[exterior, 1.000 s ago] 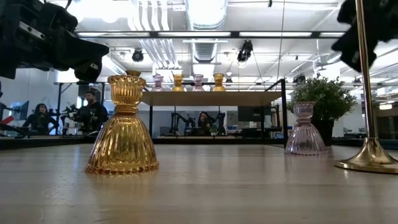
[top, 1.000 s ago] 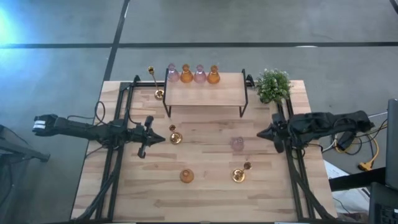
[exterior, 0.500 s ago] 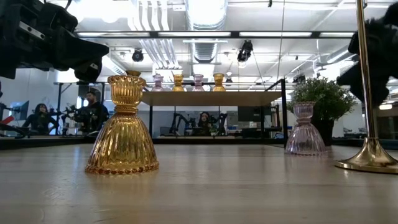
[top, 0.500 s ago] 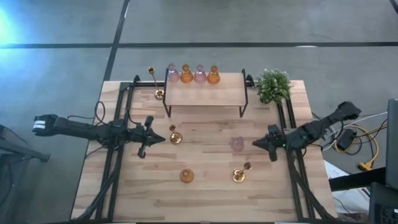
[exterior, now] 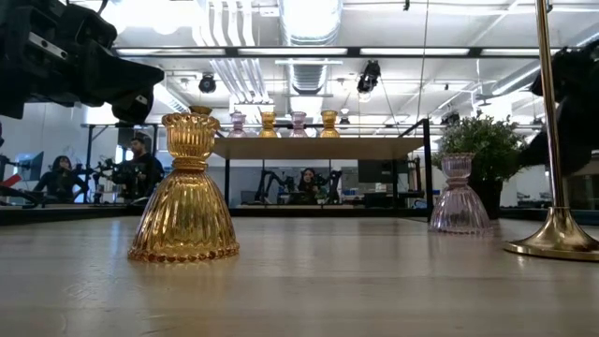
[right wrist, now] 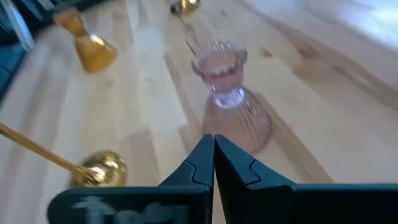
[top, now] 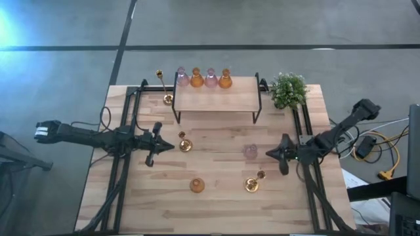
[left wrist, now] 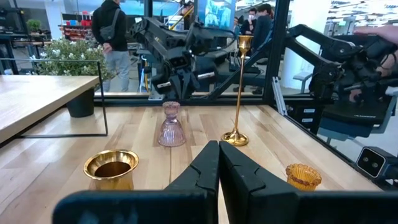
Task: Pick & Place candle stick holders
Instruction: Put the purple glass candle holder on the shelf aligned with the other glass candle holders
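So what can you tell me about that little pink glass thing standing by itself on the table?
The pink glass holder is a small, translucent, ribbed piece, bell-shaped, with a flared skirt at the bottom, a narrow beaded waist and a fluted cup on top. It stands upright on the bare wooden table, in front of the raised shelf. Nothing touches it. The right claw, shut, points at it from close by.

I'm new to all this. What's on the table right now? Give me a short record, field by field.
shelf: two pink and two amber glass holders in a row
table: amber glass holder, pink glass holder, three gold candlesticks
plant: far right corner
left gripper: shut, empty, beside a gold candlestick
right gripper: shut, empty, pointing at the pink glass holder
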`<state>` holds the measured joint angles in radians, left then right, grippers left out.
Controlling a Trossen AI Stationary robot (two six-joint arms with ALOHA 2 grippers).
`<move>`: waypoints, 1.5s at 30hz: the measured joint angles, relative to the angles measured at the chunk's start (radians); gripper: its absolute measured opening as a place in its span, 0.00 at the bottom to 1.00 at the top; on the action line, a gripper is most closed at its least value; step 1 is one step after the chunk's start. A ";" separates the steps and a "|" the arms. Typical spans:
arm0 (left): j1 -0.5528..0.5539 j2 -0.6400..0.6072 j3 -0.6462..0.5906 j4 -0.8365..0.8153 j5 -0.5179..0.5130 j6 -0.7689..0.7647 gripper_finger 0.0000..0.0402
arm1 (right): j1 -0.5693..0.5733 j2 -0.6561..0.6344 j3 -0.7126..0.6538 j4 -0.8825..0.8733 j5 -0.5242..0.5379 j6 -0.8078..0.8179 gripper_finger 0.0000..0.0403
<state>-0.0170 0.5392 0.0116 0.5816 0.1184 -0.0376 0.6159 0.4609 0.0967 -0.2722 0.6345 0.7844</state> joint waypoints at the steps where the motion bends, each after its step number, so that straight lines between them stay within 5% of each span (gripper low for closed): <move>1: 0.000 0.000 0.000 0.001 0.000 0.000 0.03 | 0.000 0.018 0.000 0.000 0.000 0.004 0.02; 6: 0.000 0.000 0.000 0.000 0.000 0.000 0.03 | -0.001 0.085 0.000 0.022 -0.004 0.053 0.02; 11: 0.000 0.000 0.000 0.000 0.000 0.000 0.03 | -0.001 0.155 -0.002 0.111 -0.010 -0.073 0.07; 28: 0.000 0.000 0.000 0.001 0.000 0.000 0.03 | -0.079 0.294 -0.002 0.251 0.046 -0.168 0.52; 45: 0.000 0.000 0.000 0.000 0.000 0.000 0.03 | -0.183 0.452 -0.002 0.439 -0.042 -0.235 0.55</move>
<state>-0.0170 0.5392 0.0116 0.5819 0.1181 -0.0378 0.4331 0.9127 0.0952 0.1664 0.5929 0.5489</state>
